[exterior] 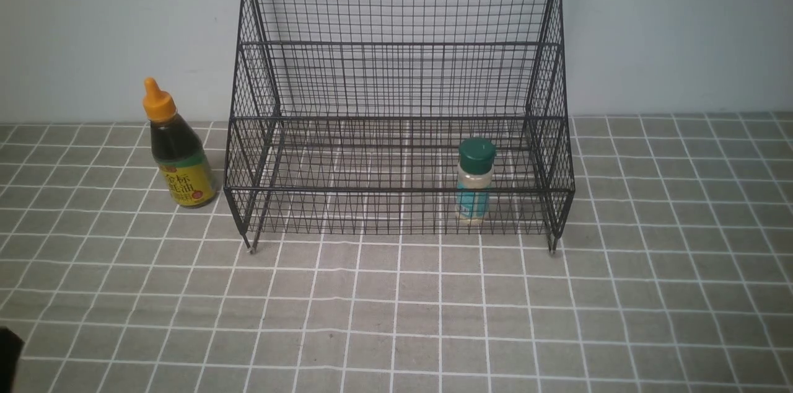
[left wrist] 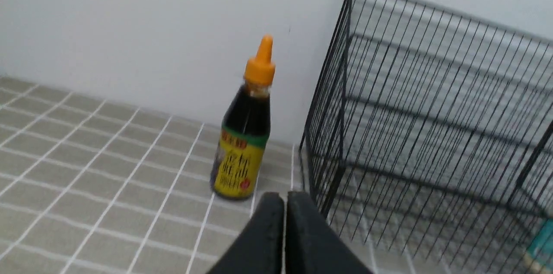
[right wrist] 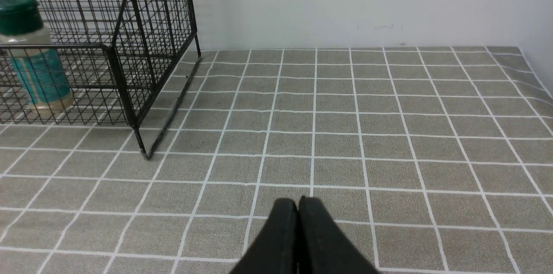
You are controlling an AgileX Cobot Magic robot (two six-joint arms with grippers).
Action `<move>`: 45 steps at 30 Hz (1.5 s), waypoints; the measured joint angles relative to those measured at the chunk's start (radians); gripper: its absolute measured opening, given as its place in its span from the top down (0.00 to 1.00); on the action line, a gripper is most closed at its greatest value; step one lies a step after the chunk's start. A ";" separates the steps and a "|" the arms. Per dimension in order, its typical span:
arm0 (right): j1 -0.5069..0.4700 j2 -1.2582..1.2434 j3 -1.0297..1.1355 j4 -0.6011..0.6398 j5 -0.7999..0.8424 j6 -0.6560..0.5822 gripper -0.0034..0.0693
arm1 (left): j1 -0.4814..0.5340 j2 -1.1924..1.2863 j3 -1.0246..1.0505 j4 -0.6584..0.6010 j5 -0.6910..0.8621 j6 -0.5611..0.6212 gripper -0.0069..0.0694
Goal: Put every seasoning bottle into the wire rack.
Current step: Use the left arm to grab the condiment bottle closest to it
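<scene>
The left end effector (left wrist: 284,205) and right end effector (right wrist: 298,207) are closed, empty. Approaching unopened could topple the dark-sauce bottle (exterior: 179,157).

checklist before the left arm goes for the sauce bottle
1. Dark-sauce bottle upright, outside the wire rack on its left: ok
2. Left gripper open for a grasp: not ok, shut and empty
3. Free room on the rack's lower tier: ok
4. Green-capped shaker upright inside the rack: ok
5. Right gripper away from the rack: ok, shut and empty
</scene>
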 joint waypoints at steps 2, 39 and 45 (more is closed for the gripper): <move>0.000 0.000 0.000 0.000 0.000 0.000 0.97 | 0.000 0.000 0.000 -0.035 -0.127 -0.015 0.92; 0.000 0.000 0.000 0.000 -0.001 0.000 0.97 | 0.000 1.807 -1.833 0.128 1.233 0.125 0.92; 0.000 0.000 0.000 0.000 -0.001 0.000 0.97 | 0.000 1.947 -2.002 0.175 1.233 0.141 0.80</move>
